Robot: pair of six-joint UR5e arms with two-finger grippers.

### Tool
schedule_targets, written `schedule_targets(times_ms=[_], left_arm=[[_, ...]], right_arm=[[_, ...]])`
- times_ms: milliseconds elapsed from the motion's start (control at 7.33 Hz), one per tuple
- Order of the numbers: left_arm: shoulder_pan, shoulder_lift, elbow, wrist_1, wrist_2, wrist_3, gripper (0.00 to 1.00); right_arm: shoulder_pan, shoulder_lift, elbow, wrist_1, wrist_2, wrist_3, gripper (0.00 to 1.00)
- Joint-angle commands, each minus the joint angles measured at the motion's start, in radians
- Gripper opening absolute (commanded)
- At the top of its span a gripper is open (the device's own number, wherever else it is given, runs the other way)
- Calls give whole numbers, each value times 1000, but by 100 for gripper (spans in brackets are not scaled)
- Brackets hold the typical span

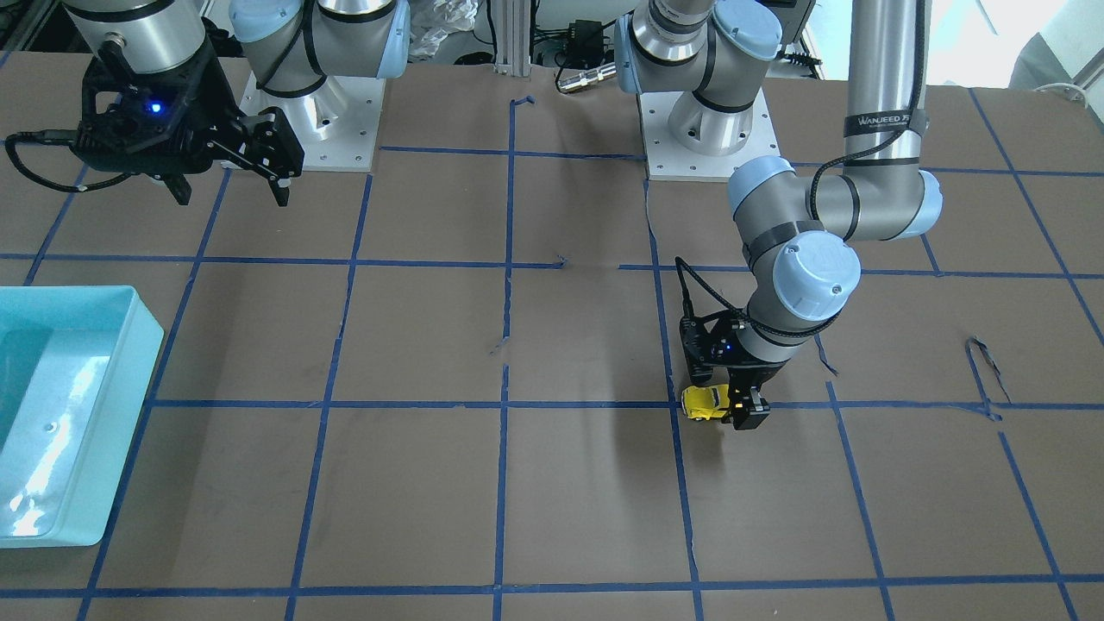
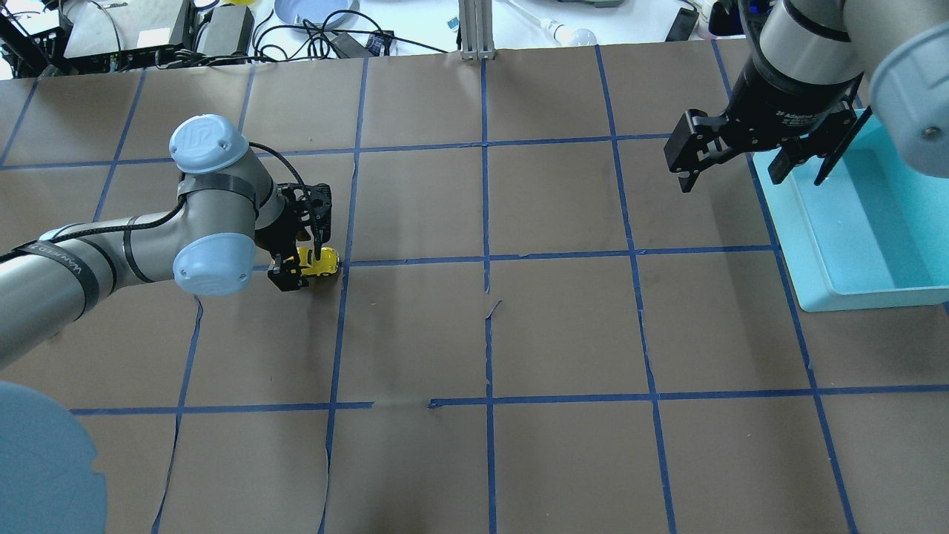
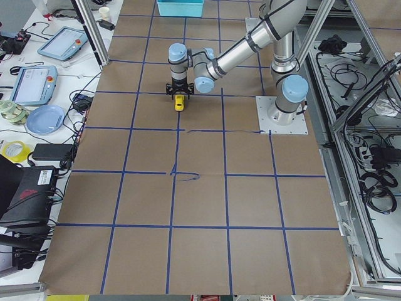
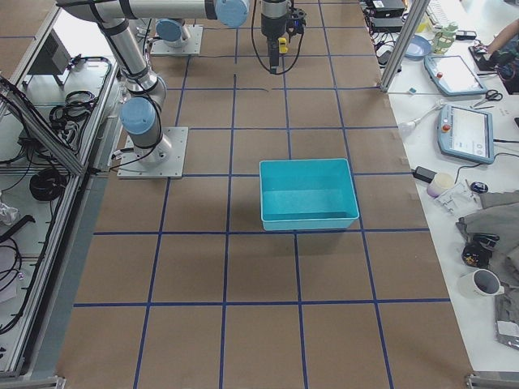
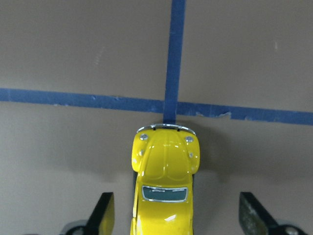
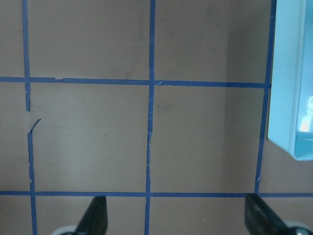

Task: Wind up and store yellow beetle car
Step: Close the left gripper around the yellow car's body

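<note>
Yellow beetle car [image 5: 165,169] sits on the bench [image 5: 73,49] between the released left jaws, seemingly lined up for gripping; right jaws, also released, hover beside the teal bin [image 2: 860,297].

Brown paper table [image 2: 563,334], blue tape grid [image 2: 485,208]; beside it tablet [image 3: 34,84], blue plate [image 3: 45,118], yellow tape roll [image 3: 12,150].
</note>
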Motion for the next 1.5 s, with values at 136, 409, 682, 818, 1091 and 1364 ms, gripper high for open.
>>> schedule_targets(times_ms=[136,409,682,818,1091,1364], left_arm=[[0,-14,5,12,6,7,38],[2,-14,4,12,6,9,35],[34,-11,1,13,8,41,34],[72,-14,-1,18,6,78,34],[112,-14,-1,19,6,145,34],[163,-12,-1,19,5,185,34]], right_arm=[[0,1,0,-1,1,4,100],[0,-1,0,-1,-1,4,100],[0,-1,0,1,-1,4,100],[0,-1,0,-2,1,4,100],[0,-1,0,-2,1,4,100],[0,-1,0,-4,2,4,100]])
